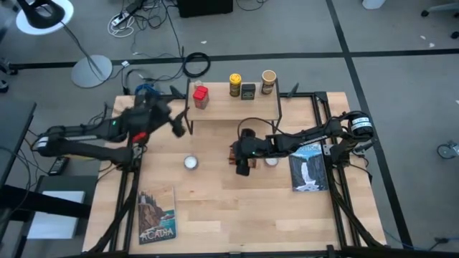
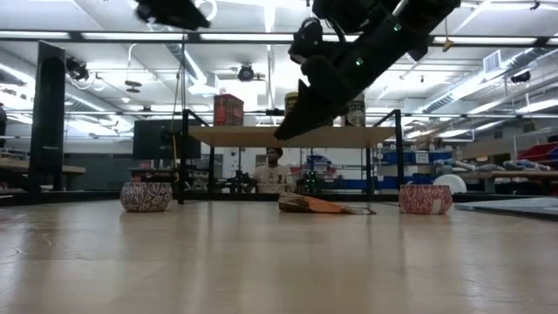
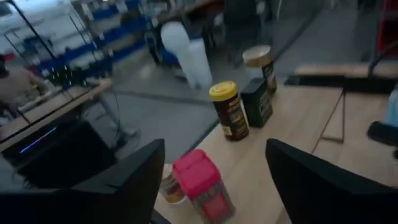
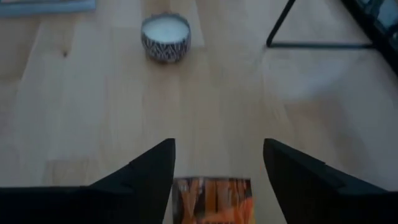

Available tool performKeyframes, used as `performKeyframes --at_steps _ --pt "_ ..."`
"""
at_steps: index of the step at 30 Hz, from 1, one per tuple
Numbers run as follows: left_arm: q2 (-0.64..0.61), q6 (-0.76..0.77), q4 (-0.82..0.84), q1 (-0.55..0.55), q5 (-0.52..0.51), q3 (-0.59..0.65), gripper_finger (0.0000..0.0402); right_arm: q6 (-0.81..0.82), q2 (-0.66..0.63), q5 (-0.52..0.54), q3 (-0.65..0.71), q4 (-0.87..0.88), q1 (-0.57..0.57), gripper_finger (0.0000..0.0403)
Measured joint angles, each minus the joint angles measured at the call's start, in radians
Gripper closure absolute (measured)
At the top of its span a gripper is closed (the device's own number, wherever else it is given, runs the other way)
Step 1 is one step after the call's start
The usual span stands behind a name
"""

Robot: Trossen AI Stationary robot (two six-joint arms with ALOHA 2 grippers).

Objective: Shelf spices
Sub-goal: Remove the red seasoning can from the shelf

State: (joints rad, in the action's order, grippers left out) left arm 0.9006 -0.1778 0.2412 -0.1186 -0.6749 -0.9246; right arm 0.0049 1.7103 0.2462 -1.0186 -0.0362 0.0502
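The shelf (image 1: 233, 109) stands on thin black legs at the table's far middle. On its plank stand a red tin (image 1: 200, 97), a dark yellow-lidded jar (image 1: 234, 84), a dark tin (image 1: 248, 91) and a tan jar (image 1: 268, 81). A small pale-capped jar (image 3: 169, 184) stands beside the red tin. The orange packet (image 2: 318, 205) lies flat on the table in front of the shelf. My right gripper (image 4: 219, 149) hangs open above the packet (image 4: 214, 198), clear of it. My left gripper (image 3: 214, 146) is open, raised off the shelf's left end and looking along the spices.
Two small white round candles (image 1: 190, 163) (image 1: 271, 161) sit on the table on either side of the packet. A picture book (image 1: 157, 213) lies near the front left, another (image 1: 309, 167) at the right. Bare tabletop (image 1: 237, 215) lies toward the near edge.
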Motion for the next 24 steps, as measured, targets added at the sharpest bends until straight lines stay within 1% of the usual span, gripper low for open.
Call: performKeyframes --at_steps 3,7,8,10,12,13,17,19,20,24 --pt "0.175 0.032 0.177 -0.068 0.062 -0.211 0.0094 -0.007 0.0 0.0 -0.009 -0.004 0.0 0.0161" --pt "0.414 0.134 0.522 -0.176 0.126 -0.525 0.0089 -0.007 0.0 0.0 -0.01 -0.005 0.003 0.0172" --pt "0.468 0.17 0.612 -0.208 0.156 -0.603 0.0089 -0.007 0.0 0.0 -0.01 -0.005 0.006 0.0176" --pt "0.566 0.216 0.771 -0.277 0.262 -0.75 0.0089 -0.006 0.0 0.0 -0.01 -0.011 0.009 0.0182" --pt "0.647 0.233 0.87 -0.34 0.376 -0.87 0.0089 -0.002 0.0 0.012 -0.01 -0.025 0.014 0.0187" --pt "0.683 0.231 0.916 -0.366 0.417 -0.923 0.0089 -0.002 0.0 0.017 -0.01 -0.032 0.016 0.0189" --pt "0.802 0.214 1.084 -0.447 0.529 -1.094 0.0089 -0.007 0.0 0.019 -0.01 -0.057 0.027 0.019" --pt "0.852 0.217 1.136 -0.476 0.62 -1.147 0.0089 -0.008 0.0 0.019 -0.01 -0.071 0.027 0.019" --pt "0.875 0.228 1.149 -0.484 0.648 -1.165 0.0089 -0.009 0.0 0.018 -0.01 -0.076 0.028 0.019" --pt "0.965 0.244 1.237 -0.492 0.67 -1.233 0.0089 -0.009 0.0 0.015 -0.01 -0.083 0.027 0.0192"
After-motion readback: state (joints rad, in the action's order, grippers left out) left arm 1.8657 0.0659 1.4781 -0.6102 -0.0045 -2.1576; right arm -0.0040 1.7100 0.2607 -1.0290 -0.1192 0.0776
